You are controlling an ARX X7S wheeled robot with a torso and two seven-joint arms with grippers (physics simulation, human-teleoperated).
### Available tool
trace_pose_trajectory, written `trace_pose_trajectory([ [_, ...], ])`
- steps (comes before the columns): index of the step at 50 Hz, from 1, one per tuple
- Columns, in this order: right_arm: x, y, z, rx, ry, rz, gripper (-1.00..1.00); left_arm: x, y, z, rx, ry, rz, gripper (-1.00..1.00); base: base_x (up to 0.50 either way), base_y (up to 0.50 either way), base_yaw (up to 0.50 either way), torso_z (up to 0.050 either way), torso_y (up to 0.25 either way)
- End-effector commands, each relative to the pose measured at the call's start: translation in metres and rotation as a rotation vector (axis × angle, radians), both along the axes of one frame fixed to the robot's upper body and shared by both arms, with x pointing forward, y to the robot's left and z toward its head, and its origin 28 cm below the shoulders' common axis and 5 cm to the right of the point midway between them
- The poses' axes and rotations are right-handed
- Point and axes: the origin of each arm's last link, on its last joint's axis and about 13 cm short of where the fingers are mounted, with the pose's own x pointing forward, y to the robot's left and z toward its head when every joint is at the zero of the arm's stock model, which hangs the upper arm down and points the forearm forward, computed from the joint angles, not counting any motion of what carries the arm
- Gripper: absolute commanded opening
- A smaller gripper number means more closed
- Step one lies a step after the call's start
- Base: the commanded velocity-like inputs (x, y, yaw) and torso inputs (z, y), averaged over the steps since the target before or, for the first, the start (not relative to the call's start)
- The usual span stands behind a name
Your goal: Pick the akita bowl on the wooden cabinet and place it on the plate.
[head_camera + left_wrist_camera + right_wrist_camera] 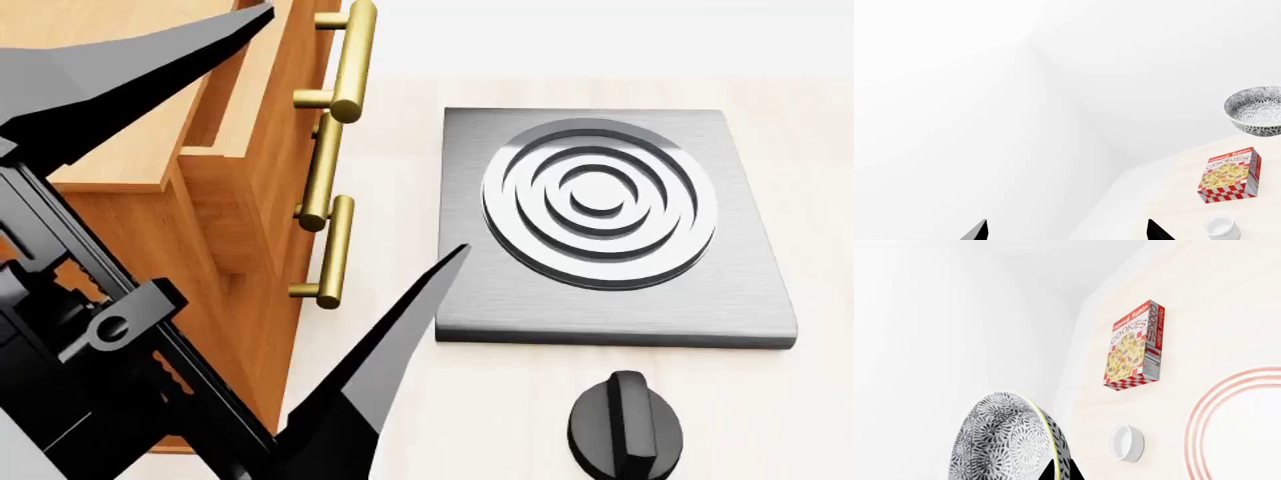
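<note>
Left pincer [334, 250] fills the near head view, jaws spread wide, holding nothing. Tall orange-brown wooden cabinet [160, 150] behind it. Wide white red-ringed plate [1247, 425] lies flat on the pale counter [1227, 300]. Patterned blue-grey akita bowl [1004, 440] appears clamped at its rim in the right pincer [1061, 472], tilted, airborne. Risk: thin rim grip slipping before release.

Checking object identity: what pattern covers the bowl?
The akita bowl is white, densely covered with a small dark geometric pattern; the right wrist view shows it best.
</note>
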Motion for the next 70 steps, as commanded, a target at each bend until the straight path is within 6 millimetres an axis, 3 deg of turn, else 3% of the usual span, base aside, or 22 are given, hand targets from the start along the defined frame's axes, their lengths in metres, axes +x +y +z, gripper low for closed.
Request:
trace_pose_trajectory([
  [1,0.006,-0.005,0.008,-0.046,-0.051,-0.021,-1.0,0.0,-0.004,0.003,0.01,-0.007,-0.041,1.0,0.0,0.0,0.0,0.0,0.0],
  [19,0.025,-0.006,0.009,-0.079,-0.024,0.002,-1.0,0.001,-0.005,0.001,0.012,-0.002,-0.044,1.0,0.0,0.0,0.0,0.0,0.0],
  [36,0.04,-0.013,-0.02,-0.004,0.038,0.019,-1.0,0.002,-0.007,-0.002,0.018,0.0,-0.048,1.0,0.0,0.0,0.0,0.001,0.001],
  [70,0.043,-0.029,-0.062,0.088,0.099,-0.032,-1.0,0.004,-0.006,-0.003,0.019,0.005,-0.047,1.0,0.0,0.0,0.0,0.0,0.0],
])
